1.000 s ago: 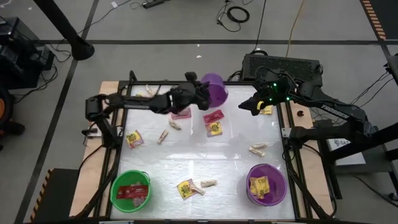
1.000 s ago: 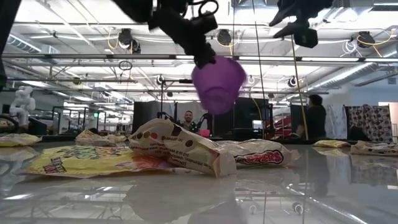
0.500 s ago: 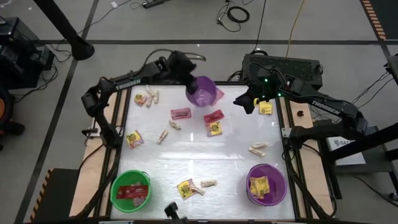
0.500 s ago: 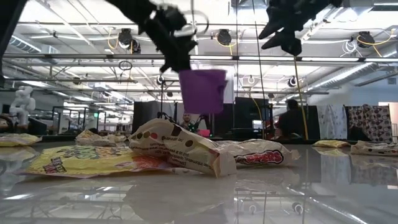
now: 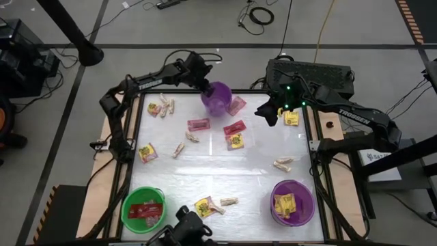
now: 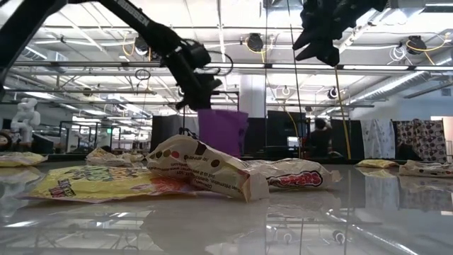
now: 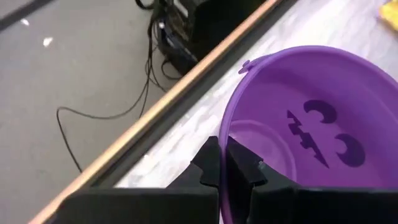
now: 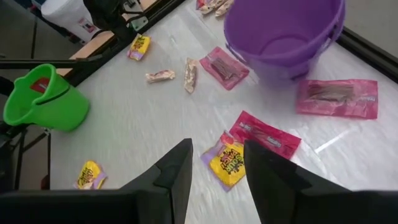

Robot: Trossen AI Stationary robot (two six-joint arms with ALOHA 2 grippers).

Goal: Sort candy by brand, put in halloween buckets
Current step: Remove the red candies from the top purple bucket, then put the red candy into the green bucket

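Since a second ago the left gripper (image 5: 205,83) has swung the empty purple bucket (image 5: 218,98) from tilted mid-air to upright at the table's far edge; jaws stay pinched shut on its rim, seen in the left wrist view (image 7: 222,167). A pink-red packet (image 5: 236,104) now shows beside that bucket, uncovered by the move. The right gripper (image 5: 267,113) hangs over the far right of the table, little changed, fingers (image 8: 177,168) parted and holding nothing.

Near edge: green bucket (image 5: 143,208) at left with red packets inside, second purple bucket (image 5: 293,201) at right with yellow packets inside. Between them a yellow packet (image 5: 203,207) touching a tan twist (image 5: 229,201). A dark object (image 5: 186,229) has come in at the near edge; cannot tell what it is.

Mid table: tan twists (image 5: 283,164) at right, yellow packet (image 5: 147,152) and tan twist (image 5: 179,149) at left, yellow packet (image 5: 236,141) just beside a red packet (image 5: 234,128), another red packet (image 5: 199,124).

Far: candy cluster (image 5: 162,106) at left corner, yellow packet (image 5: 291,119) at right.

Table top (image 5: 225,174) is glossy white, wood-framed. Low view: packets (image 6: 205,170) close up, the room beyond with ceiling lights and a person (image 6: 318,136) far back.
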